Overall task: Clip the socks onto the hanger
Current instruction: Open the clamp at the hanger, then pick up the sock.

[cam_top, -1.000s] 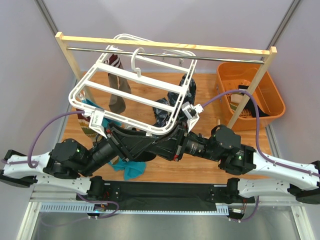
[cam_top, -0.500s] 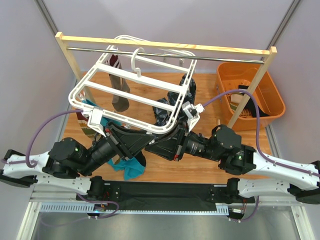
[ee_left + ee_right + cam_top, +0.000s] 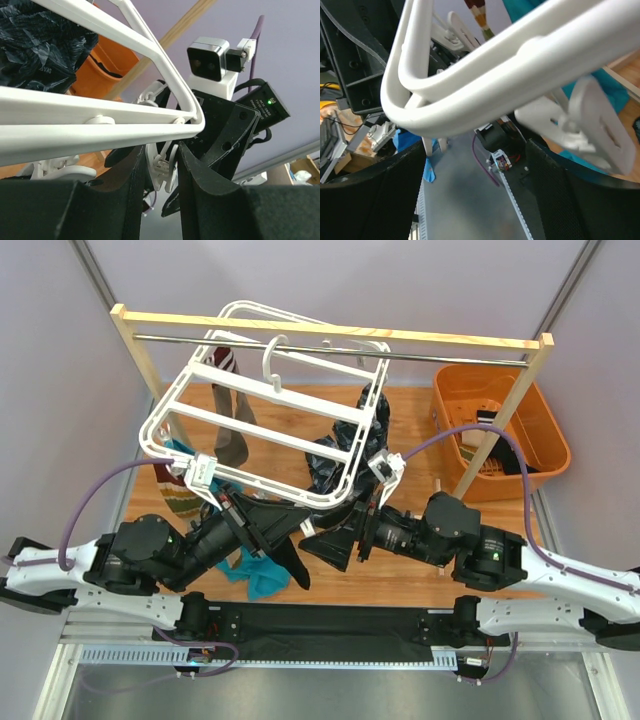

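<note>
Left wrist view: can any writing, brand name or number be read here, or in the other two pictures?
No text can be read in any view.
Dark glossy cloth: pale marks that may be lettering, too blurred to read.
White camera on the other arm: no label shows.
Orange basket: no writing shows.

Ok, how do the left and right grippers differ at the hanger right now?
The left gripper's jaws stand narrow, pinched on a white clip under the hanger's frame. The right gripper's jaws stand wide with nothing between them. The left gripper sits toward the right end of the hanger's near edge, the right gripper by its rounded right corner. Both reach up from below the frame, and neither holds a sock.
</note>
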{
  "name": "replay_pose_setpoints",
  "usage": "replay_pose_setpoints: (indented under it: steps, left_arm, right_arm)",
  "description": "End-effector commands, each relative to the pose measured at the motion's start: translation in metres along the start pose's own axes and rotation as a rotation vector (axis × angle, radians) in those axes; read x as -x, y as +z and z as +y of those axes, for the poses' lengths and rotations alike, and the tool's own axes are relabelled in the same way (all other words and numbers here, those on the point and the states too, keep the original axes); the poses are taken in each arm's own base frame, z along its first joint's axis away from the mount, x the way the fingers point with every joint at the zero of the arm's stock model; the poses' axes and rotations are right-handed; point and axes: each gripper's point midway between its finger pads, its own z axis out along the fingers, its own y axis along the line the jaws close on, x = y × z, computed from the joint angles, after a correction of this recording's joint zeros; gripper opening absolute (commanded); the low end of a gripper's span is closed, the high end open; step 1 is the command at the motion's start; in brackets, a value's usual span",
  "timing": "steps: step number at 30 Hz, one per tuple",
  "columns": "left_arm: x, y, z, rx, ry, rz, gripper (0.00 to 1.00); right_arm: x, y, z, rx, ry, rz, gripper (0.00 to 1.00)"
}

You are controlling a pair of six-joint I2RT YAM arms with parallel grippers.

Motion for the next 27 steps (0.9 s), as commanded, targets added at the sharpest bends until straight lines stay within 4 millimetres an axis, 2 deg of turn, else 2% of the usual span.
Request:
replay_pose_setpoints:
  steps: [1,7,12,13,14,15,16,17,18,19,20,21,22,24,25,27]
  left_arm:
    - [0.012,-0.002,0.003,0.055,-0.031,-0.011,0.00]
    - [0.010,-0.003,0.009,0.104,-0.043,0.000,0.00]
    - [0.011,-0.007,0.019,0.136,-0.036,-0.004,0.00]
    - [0.012,-0.007,0.019,0.131,-0.034,-0.004,0.00]
    - [0.012,-0.008,0.019,0.128,-0.025,-0.004,0.00]
    - [0.011,-0.008,0.019,0.127,-0.020,0.000,0.00]
    - [0.010,-0.007,0.020,0.130,-0.013,0.003,0.00]
    - [0.009,-0.008,0.021,0.129,-0.005,0.005,0.00]
    - [0.008,-0.008,0.021,0.130,0.000,0.008,0.00]
    - [0.006,-0.007,0.022,0.132,0.006,0.011,0.00]
    - [0.005,-0.007,0.023,0.131,0.015,0.015,0.00]
    - [0.004,-0.007,0.023,0.131,0.020,0.017,0.00]
    - [0.004,-0.007,0.024,0.134,0.028,0.020,0.00]
    - [0.003,-0.008,0.026,0.137,0.036,0.024,0.00]
    - [0.001,-0.008,0.027,0.140,0.041,0.028,0.00]
    - [0.002,-0.010,0.029,0.136,0.048,0.024,0.00]
  right_arm:
    - [0.024,-0.021,-0.004,-0.068,-0.063,-0.045,0.82]
    - [0.018,-0.057,-0.040,-0.248,-0.145,0.020,0.80]
    - [0.027,-0.101,-0.053,-0.313,-0.136,-0.010,0.78]
    - [0.035,-0.112,-0.064,-0.380,-0.133,-0.050,0.77]
    - [0.032,-0.126,-0.079,-0.457,-0.134,-0.040,0.72]
    - [0.039,-0.138,-0.085,-0.508,-0.098,-0.077,0.67]
    - [0.050,-0.153,-0.100,-0.602,-0.091,-0.140,0.61]
    - [0.041,-0.172,-0.121,-0.714,-0.111,-0.102,0.54]
    - [0.044,-0.184,-0.129,-0.786,-0.032,-0.151,0.53]
    - [0.048,-0.198,-0.146,-0.907,-0.049,-0.195,0.53]
    - [0.037,-0.224,-0.166,-1.043,-0.103,-0.136,0.54]
    - [0.035,-0.233,-0.173,-1.115,0.007,-0.213,0.54]
    - [0.035,-0.250,-0.185,-1.214,-0.096,-0.181,0.54]
    - [0.027,-0.255,-0.195,-1.267,-0.067,-0.200,0.54]
    - [0.018,-0.263,-0.207,-1.333,-0.010,-0.238,0.55]
    - [0.016,-0.270,-0.219,-1.398,0.017,-0.272,0.54]
